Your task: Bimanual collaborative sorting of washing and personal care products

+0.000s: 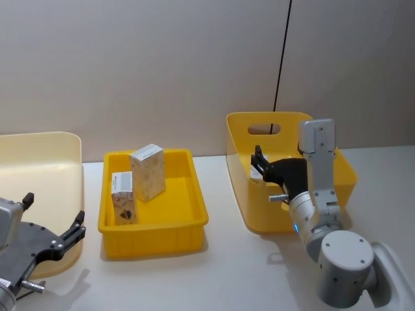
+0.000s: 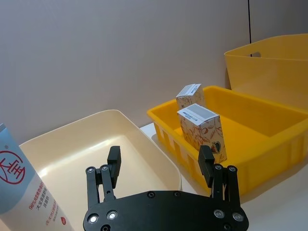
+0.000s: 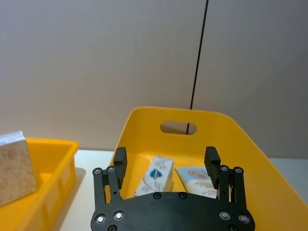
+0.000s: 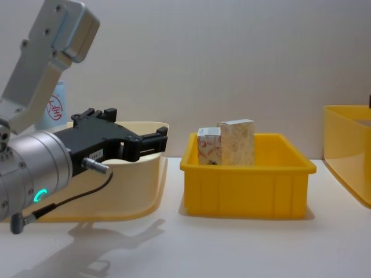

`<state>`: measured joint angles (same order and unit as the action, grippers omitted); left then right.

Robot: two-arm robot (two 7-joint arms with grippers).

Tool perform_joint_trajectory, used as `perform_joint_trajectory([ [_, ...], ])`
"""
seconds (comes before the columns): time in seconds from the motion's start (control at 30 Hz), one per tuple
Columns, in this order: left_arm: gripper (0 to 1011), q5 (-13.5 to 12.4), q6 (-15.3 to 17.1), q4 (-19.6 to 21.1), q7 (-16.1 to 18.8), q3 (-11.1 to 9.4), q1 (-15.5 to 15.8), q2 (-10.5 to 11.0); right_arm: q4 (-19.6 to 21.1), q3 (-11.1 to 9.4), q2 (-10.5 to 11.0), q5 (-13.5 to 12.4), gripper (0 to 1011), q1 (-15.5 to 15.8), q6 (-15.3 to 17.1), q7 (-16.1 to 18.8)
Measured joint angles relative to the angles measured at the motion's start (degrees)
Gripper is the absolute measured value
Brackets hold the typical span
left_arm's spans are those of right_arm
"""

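Two cartons (image 1: 147, 172) stand up in the middle tray (image 1: 194, 223). One carton is taller, and a shorter one (image 1: 123, 197) is just beside it. More packs (image 3: 156, 175) lie in the deep bin (image 1: 241, 188) on the right. A tube (image 2: 26, 192) stands in the pale bin (image 2: 86, 144) on the left.

The right gripper (image 3: 167, 161) hangs over the deep bin, with its fingers spread wide and nothing in them. The left gripper (image 2: 160, 166) is over the pale bin's edge, wide apart too, holding nothing.

The cartons look light and stiff, but thin card can crush. A soft pinch on two flat sides should work. The tube looks smooth and may slip, so its middle is the best place to hold.
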<state>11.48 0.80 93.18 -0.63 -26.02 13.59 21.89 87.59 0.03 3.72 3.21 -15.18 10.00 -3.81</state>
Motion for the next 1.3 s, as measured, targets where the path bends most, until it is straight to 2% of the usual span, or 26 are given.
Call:
perform_joint_trajectory([
  [0.23, 1003, 0.00, 0.00, 0.00, 0.00, 0.00, 0.00, 0.00, 0.98, -0.10, 0.43, -1.08, 1001, 0.66, -3.85, 2.17],
  [0.57, 1003, 0.00, 0.00, 0.00, 0.00, 0.00, 0.00, 0.00, 3.22, -0.16, 1.59, -4.01, 1001, 1.68, -11.49, 7.16],
  [0.77, 1003, 0.00, 0.00, 0.00, 0.00, 0.00, 0.00, 0.00, 3.35, 0.00, 1.78, -4.19, 1001, 1.89, -11.45, 7.16],
  [0.97, 1003, 0.00, 0.00, 0.00, 0.00, 0.00, 0.00, 0.00, 4.42, 1.36, 3.24, -5.87, 1001, 3.37, -11.07, 7.16],
  [1.3, 1003, 0.00, 0.00, 0.00, 0.00, 0.00, 0.00, 0.00, 8.36, 6.30, 8.47, -11.71, 1001, 8.72, -9.76, 7.35],
])
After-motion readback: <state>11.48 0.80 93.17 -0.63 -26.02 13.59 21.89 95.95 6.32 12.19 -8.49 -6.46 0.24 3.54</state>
